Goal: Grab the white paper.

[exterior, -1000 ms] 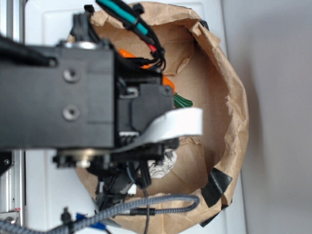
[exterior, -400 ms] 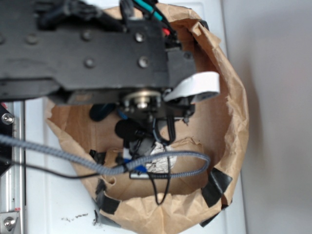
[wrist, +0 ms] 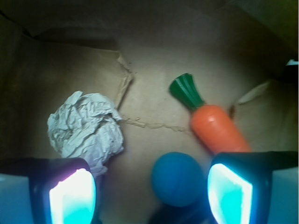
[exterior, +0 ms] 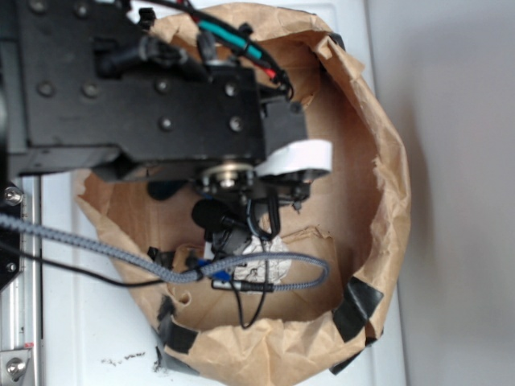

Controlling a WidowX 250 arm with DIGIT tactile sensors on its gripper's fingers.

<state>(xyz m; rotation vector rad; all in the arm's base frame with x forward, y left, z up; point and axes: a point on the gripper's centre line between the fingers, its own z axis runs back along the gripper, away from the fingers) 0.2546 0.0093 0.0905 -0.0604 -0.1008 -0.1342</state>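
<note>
**Gripper over the bag, paper at its left finger**

In the wrist view the gripper (wrist: 150,191) is spread wide, holding nothing. The paper (wrist: 86,129) lies on the bag (wrist: 154,60) floor at the left, its near edge just beside the left finger (wrist: 70,196). A blue ball (wrist: 176,177) sits between the fingers, nearer the right one. A carrot (wrist: 212,121) lies right of centre, green top pointing far-left. From outside, the arm (exterior: 145,96) hides the upper left of the bag (exterior: 386,185); a scrap of paper (exterior: 269,261) shows below it.
</note>
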